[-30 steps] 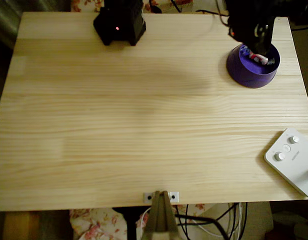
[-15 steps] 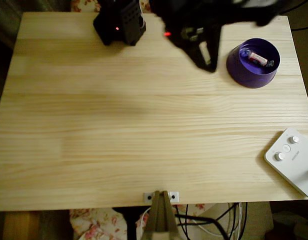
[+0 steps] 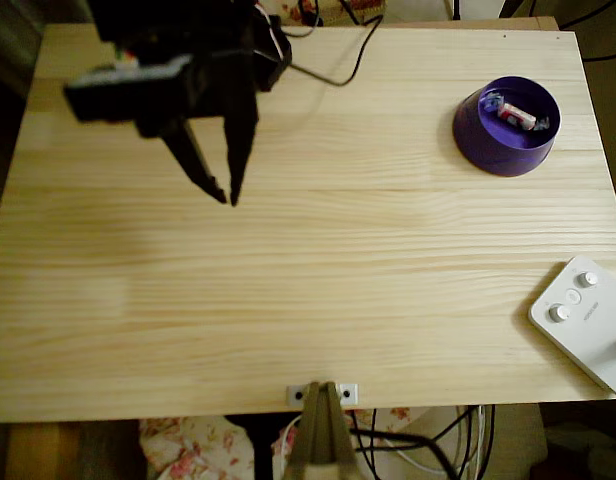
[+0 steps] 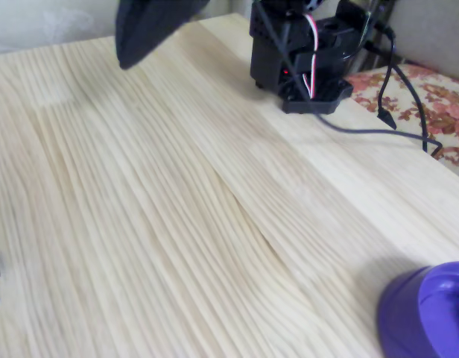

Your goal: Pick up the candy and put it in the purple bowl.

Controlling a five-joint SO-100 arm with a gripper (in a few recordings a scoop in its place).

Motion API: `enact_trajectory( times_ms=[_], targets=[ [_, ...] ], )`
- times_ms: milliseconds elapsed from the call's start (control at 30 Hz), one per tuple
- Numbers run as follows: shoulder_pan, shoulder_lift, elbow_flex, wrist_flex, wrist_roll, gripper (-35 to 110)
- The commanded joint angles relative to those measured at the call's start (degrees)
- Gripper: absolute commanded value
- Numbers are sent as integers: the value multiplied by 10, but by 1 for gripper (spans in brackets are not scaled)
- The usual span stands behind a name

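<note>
The candy [image 3: 513, 115], a small whitish wrapped sweet with red marks, lies inside the purple bowl [image 3: 485, 133] at the table's back right in the overhead view. The bowl's side [image 4: 419, 313] also fills the bottom right corner of the fixed view. My black gripper [image 3: 226, 194] hangs over the left half of the table, far from the bowl, with its fingers closed and nothing between them. In the fixed view a dark blurred part of the arm [image 4: 147, 26] sits at the top left.
The arm's black base [image 4: 300, 56] stands at the table's back edge with cables trailing off. A white device with round buttons [image 3: 585, 320] lies at the front right corner. A clamp [image 3: 322, 395] grips the front edge.
The arm has swung left across the table, away from the bowl, with the gripper empty. The candry stays in the bowl where it was let go.
</note>
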Motion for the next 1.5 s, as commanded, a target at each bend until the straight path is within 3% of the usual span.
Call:
enact_trajectory(
  times_ms=[0,500,1467],
  targets=[
    [25,100,43,13,6,-1],
    [83,360,261,70,27,-1],
    [86,359,294,55,29,-1]
  ],
)
